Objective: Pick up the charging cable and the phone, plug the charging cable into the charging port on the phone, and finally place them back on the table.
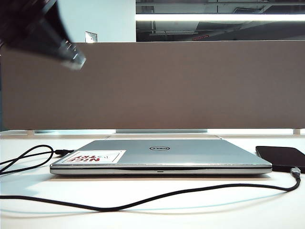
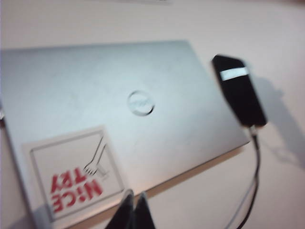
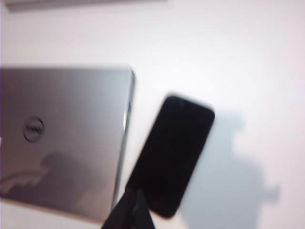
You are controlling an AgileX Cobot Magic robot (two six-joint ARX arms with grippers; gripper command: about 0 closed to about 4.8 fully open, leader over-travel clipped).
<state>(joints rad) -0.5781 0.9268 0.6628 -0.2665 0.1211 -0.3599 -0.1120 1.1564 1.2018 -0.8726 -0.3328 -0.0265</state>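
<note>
The black phone (image 1: 281, 157) lies flat on the white table (image 1: 190, 217), just right of the laptop. The charging cable (image 1: 143, 201) runs across the front of the table, and its plug (image 1: 295, 171) meets the phone's near end, covering the charging port. From the left wrist view the phone (image 2: 240, 90) and cable (image 2: 255, 176) show the same join. My left gripper (image 2: 134, 202) is shut and empty, high above the laptop's front edge. My right gripper (image 3: 133, 198) is also shut and empty, hovering over the phone (image 3: 174, 152), apart from it.
A closed silver Dell laptop (image 1: 162, 155) with a red-lettered sticker (image 1: 93, 156) fills the table's middle. A black cord (image 1: 28, 160) loops by its left corner. A grey-brown divider panel (image 1: 152, 86) stands behind. A dark, blurred part of the left arm (image 1: 43, 33) hangs at upper left.
</note>
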